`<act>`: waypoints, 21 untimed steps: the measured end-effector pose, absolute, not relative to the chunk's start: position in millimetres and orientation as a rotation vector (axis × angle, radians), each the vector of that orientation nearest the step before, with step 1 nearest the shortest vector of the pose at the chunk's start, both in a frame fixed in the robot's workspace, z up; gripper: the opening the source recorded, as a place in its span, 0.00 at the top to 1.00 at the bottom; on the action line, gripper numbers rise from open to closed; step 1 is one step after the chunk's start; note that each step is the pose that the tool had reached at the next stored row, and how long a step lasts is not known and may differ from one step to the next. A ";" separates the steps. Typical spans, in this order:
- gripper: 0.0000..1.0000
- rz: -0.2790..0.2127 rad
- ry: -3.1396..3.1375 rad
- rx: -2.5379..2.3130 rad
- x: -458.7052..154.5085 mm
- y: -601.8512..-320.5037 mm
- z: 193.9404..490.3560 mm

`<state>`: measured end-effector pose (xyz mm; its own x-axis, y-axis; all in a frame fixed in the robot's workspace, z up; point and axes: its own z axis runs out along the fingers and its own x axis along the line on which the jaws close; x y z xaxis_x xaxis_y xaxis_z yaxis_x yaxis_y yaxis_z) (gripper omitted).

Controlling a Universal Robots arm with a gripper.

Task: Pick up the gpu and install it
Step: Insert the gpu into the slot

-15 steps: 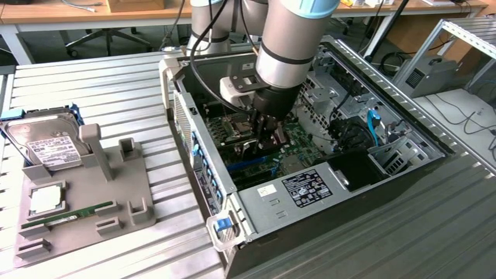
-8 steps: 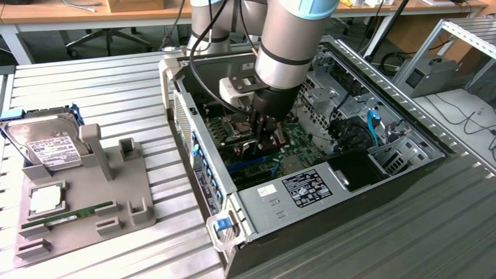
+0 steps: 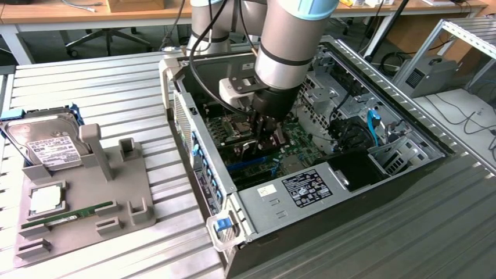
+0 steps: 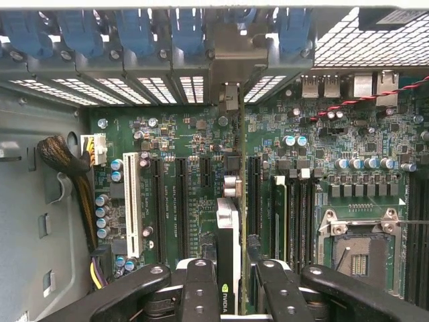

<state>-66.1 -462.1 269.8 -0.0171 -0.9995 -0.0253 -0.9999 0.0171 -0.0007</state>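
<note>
**Gripper holding the gpu edge-on over the expansion slots**

The gripper (image 4: 234, 285) is reaching down inside the open computer case (image 3: 256, 212), and its two black fingers (image 4: 200, 288) are clamping the gpu (image 4: 228, 228) between them. In the wrist view the card is showing as a narrow strip, edge-on, with a small green logo on its upper edge right between the fingertips.

The gpu is hanging directly beneath the gripper, on the side facing the motherboard (image 4: 194, 141). Its long axis is running straight ahead of the gripper toward the case's rear wall (image 4: 174, 87), where the row of blue latches (image 4: 134, 30) is sitting. The silvery end bracket (image 4: 228, 97) is leading at the far end, close against that wall.

The card is lining up parallel to the long black slots (image 4: 181, 201), which are lying to either side of it. The white slot (image 4: 132, 201) is lying farther out to one side of the gripper, and the CPU socket (image 4: 362, 255) is on the opposite side. Whether the card's lower edge is already touching a slot cannot be told, since the card itself is hiding that edge.

In the exterior view the gripper (image 3: 263, 136) is standing nearly upright over the middle of the board. The grey tray (image 3: 136, 192) with the hard drive (image 3: 50, 145) is lying well apart from it, outside the case.
</note>
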 end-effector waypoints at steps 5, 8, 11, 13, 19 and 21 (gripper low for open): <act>0.73 0.024 2.225 -2.189 -66.6 -462.1 269.5; 0.73 0.022 2.222 -2.190 -66.6 -462.1 269.3; 0.73 0.020 2.220 -2.190 -66.8 -462.1 269.1; 0.73 0.020 2.220 -2.190 -67.0 -462.1 268.6; 0.73 0.020 2.220 -2.190 -67.3 -462.1 267.5; 0.73 0.020 2.220 -2.191 -67.3 -462.1 267.4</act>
<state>-67.3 -462.1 267.4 -0.0131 -0.9996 -0.0255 -0.9999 0.0132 -0.0070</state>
